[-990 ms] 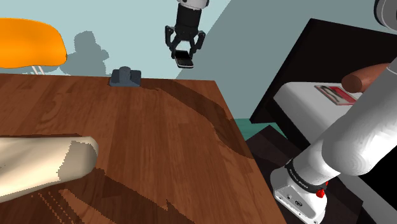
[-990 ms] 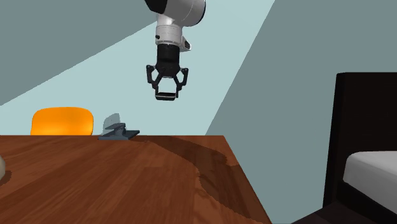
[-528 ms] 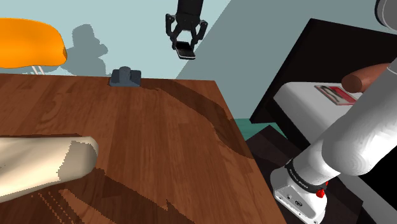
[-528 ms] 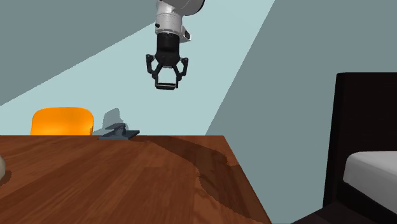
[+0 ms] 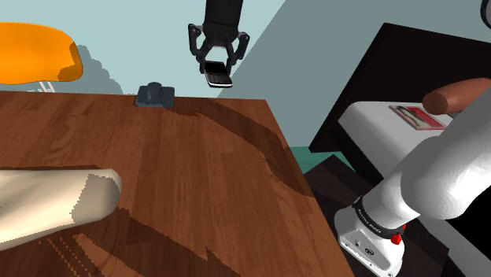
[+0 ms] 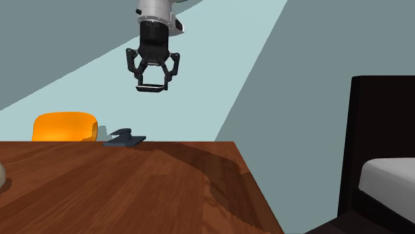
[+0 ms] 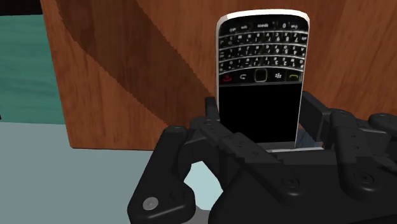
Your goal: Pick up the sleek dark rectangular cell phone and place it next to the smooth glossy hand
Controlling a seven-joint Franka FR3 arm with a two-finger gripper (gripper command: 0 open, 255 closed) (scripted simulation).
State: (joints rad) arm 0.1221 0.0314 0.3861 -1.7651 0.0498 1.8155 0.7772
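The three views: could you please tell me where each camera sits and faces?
Shoulder view: beside the robot, looking down over the brown wooden table; the white arm shows at its right.
Second exterior view: low near the table, looking across it at the pale blue wall; the black gripper hangs above.
Wrist view: on the hand, looking down at the table; the gripper clasps the black keypad phone.
Both exterior views share the gripper aloft.

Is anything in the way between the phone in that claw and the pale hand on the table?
Nothing visible blocks it. The gripper holds the phone high above the table; a small grey object sits low at the far edge, and bare wood runs to the hand.
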